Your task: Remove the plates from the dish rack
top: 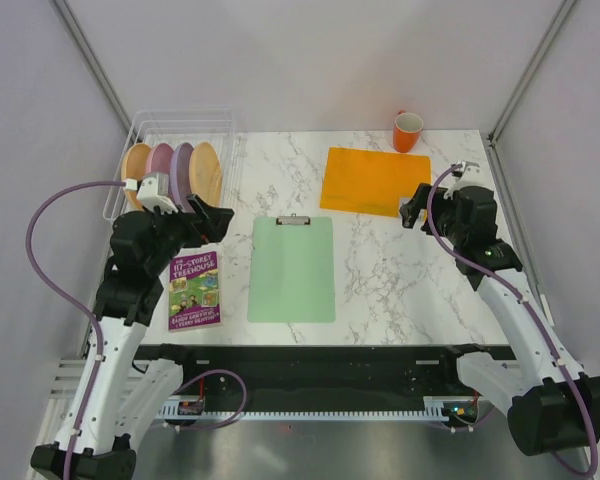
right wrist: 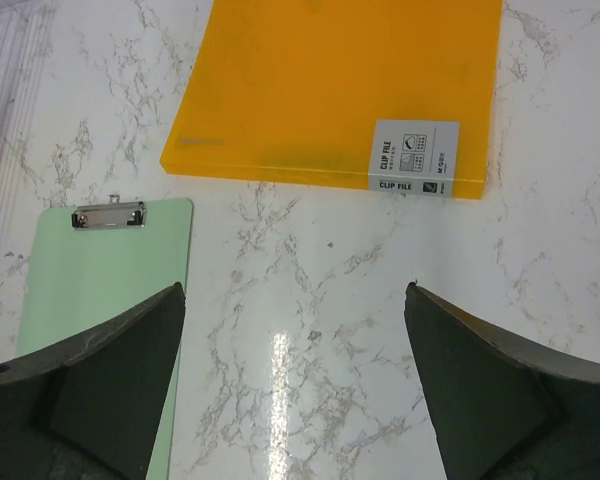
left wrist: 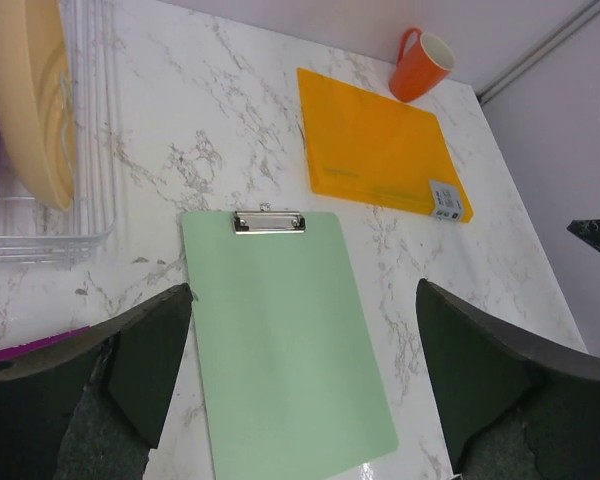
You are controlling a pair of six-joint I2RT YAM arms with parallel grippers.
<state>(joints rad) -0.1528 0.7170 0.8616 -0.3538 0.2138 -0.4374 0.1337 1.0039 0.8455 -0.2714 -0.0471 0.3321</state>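
Step in hand: judged the opening approach; all four plates are in the rack and neither pincer holds anything.
Next move: probably the left pincer swings left, closes on the rim of the nearest plate and lifts it straight up.
Dish rack [top: 170,113]: clear wire basket, just ahead and left of the left pincer.
Plates [top: 184,168]: round, matte, standing on edge in a row, from left yellow-orange, pink, lilac, yellow-orange.
Left pincer [top: 208,222]: spread wide, empty, near the rack's corner but not touching it.
Clipboard [top: 293,275]: green, flat, to the right of the left pincer.
Right pincer [top: 413,205]: spread wide, empty, well apart from the rack, over an orange folder [top: 373,180].
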